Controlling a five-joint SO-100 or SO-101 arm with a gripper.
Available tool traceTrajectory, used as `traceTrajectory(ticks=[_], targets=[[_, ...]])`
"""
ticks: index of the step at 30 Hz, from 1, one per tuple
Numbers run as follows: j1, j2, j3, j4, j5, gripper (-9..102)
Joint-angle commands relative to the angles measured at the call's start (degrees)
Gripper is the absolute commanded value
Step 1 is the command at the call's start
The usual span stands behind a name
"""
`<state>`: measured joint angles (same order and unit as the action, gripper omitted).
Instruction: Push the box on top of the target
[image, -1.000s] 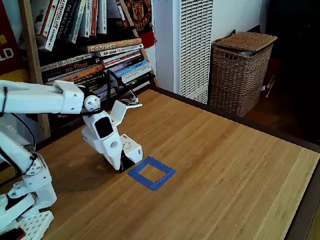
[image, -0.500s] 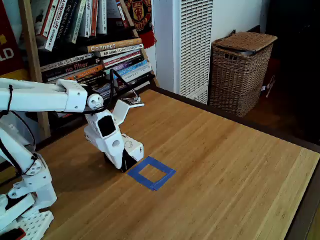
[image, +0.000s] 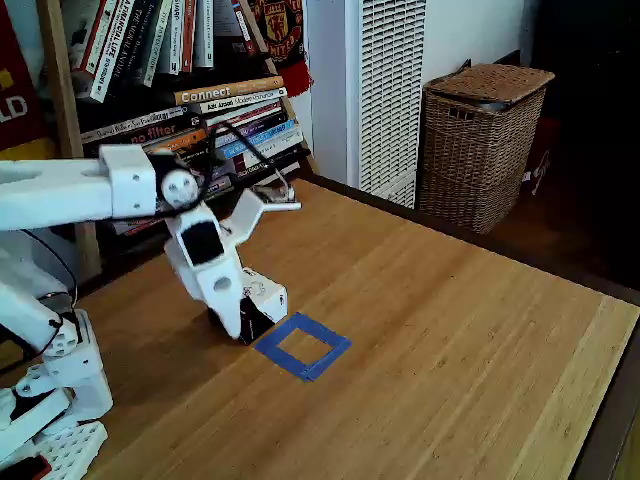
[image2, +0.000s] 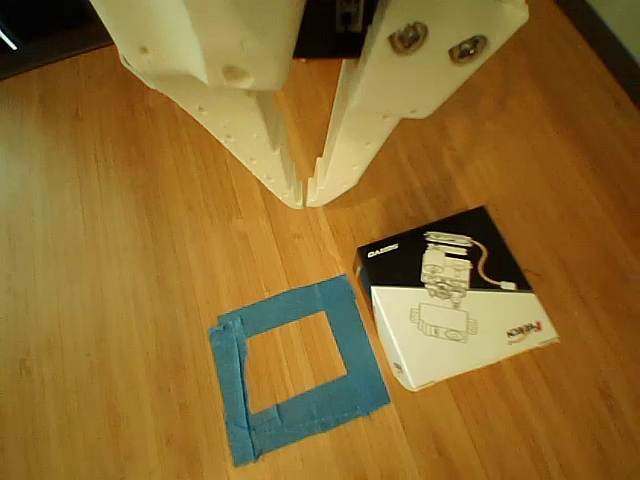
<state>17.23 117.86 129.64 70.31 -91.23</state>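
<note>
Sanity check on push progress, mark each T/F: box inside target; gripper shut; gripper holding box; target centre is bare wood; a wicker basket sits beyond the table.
1. The box sits inside the target. False: it lies beside the tape square, just outside one edge.
2. The gripper is shut. True: the fingertips meet in the other view.
3. The gripper holds the box. False: nothing is between the fingers, and the box lies on the table.
4. The target's centre shows bare wood. True.
5. A wicker basket stands beyond the table. True.
</note>
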Motion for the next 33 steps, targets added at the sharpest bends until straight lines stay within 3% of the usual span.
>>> traceTrajectory(ticks=[1, 15, 33], targets=[[0.0, 2.5, -2.4, 1.2, 4.2, 0], [-7.6, -1.1, -13.5, 6.2, 30.4, 0], [-24.5, -4.3, -15.7, -1.4, 75.0, 0]])
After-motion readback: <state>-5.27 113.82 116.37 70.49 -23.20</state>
